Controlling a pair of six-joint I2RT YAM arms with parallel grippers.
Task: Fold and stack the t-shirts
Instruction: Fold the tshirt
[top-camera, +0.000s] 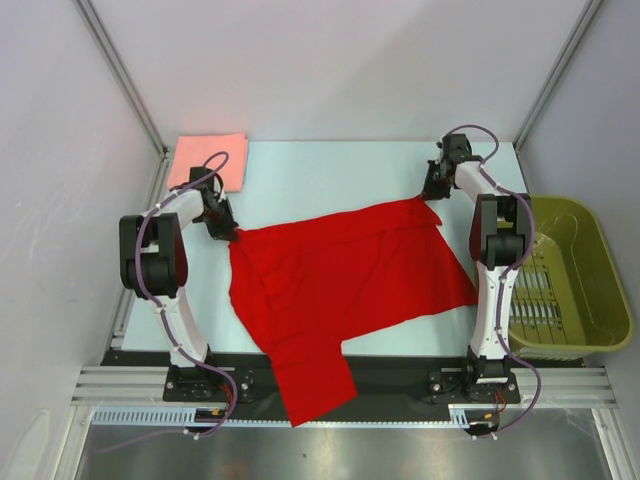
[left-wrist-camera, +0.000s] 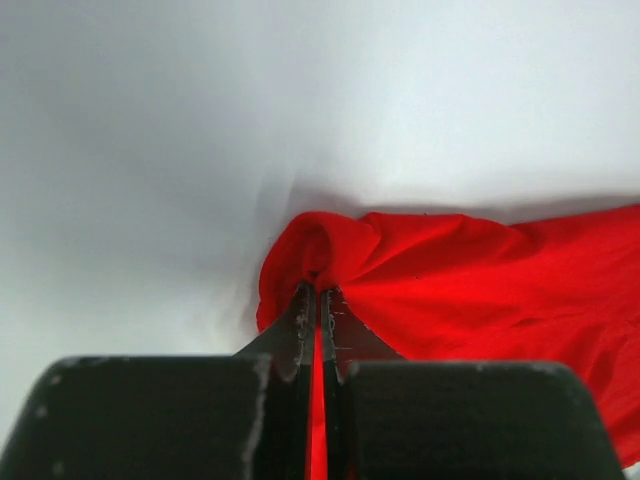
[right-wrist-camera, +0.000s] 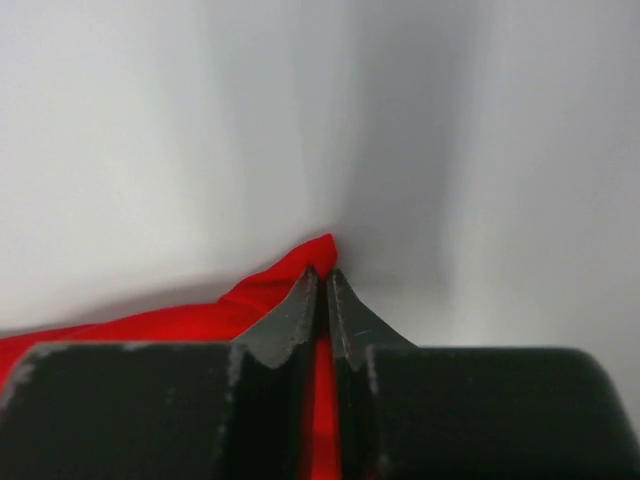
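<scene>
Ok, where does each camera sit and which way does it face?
Top external: above and behind the arm bases, looking down on the table; both arms show, left tool and right tool each on a corner of the red t-shirt.
Left wrist: on the left arm, looking along its shut tool at the pinched cloth.
Right wrist: same, on the right arm.
Shared: all see the red t-shirt.

This is looking like a robotics lab test cell: white panels (top-camera: 330, 60) are walling in a pale table (top-camera: 330, 175), aluminium frame posts (top-camera: 120, 75) are running up the corners, two cabled robot arms (top-camera: 160, 262) are sitting bolted to a slotted metal rail (top-camera: 390, 388), and an olive plastic basket (top-camera: 600, 290) is standing alongside.
</scene>
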